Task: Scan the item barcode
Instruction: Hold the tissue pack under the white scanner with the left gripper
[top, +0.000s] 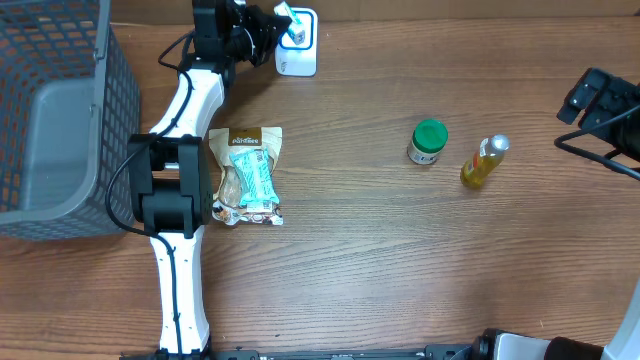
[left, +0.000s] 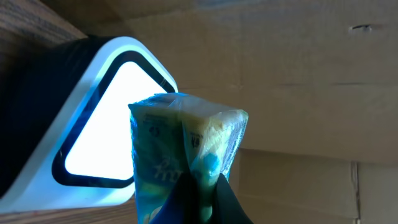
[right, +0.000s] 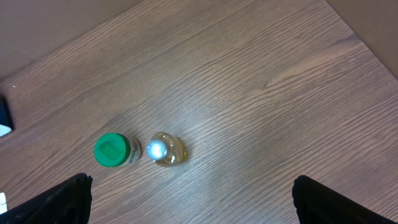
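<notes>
Left gripper (left: 200, 190), clamped on the small packet (left: 186, 140), holds it upright just before the scanner (left: 93, 146) and its lit window at the far edge; right gripper (right: 193, 199) gapes empty.

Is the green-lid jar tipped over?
No, the jar stands upright, lid facing up, beside the bottle.

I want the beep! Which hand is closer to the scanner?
Left. The left gripper holds a packet at the scanner; right gripper is far across the table.
</notes>
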